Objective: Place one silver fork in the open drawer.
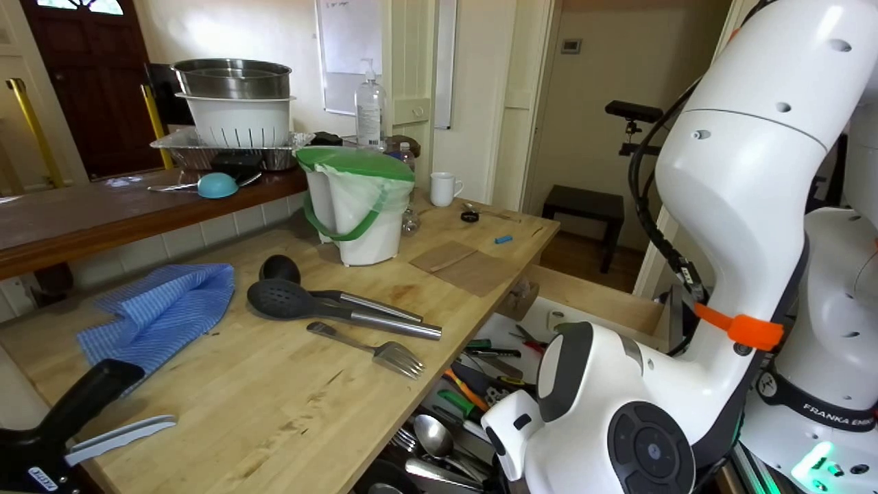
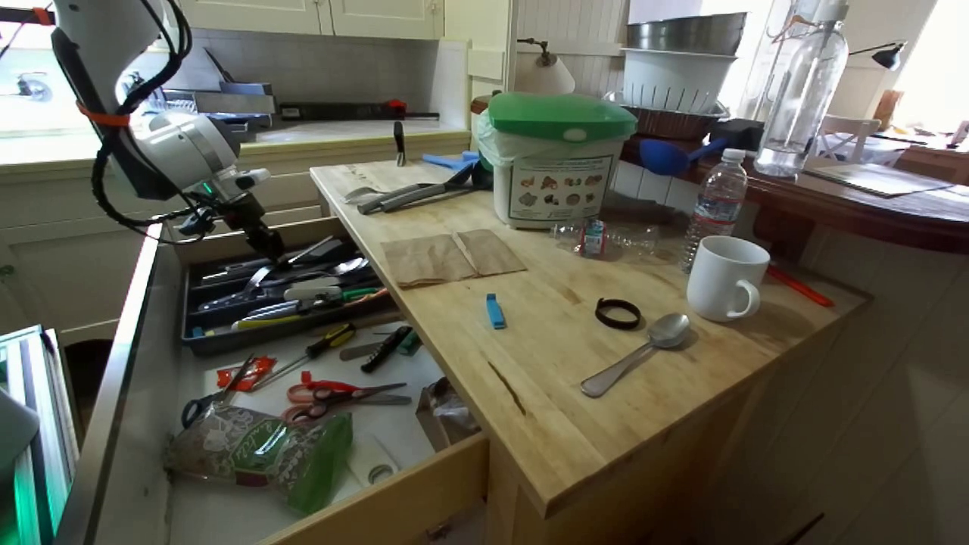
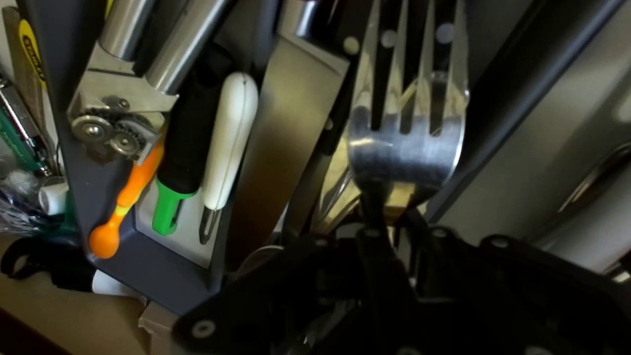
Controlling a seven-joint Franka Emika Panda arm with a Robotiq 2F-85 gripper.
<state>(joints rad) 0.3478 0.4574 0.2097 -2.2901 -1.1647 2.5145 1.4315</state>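
My gripper is shut on a silver fork in the wrist view. It grips the fork near its neck, with the tines pointing away from the fingers. In an exterior view the gripper is low over the dark utensil tray in the open drawer. In another exterior view the arm hides the fingers, and part of the drawer shows. I cannot tell whether the held fork touches the utensils below. Another silver fork lies on the countertop, tines towards the drawer side.
The dark tray holds a can opener, a knife and other utensils. Scissors lie elsewhere in the drawer. On the countertop are a slotted spoon, a green-lidded bin, a spoon and a mug.
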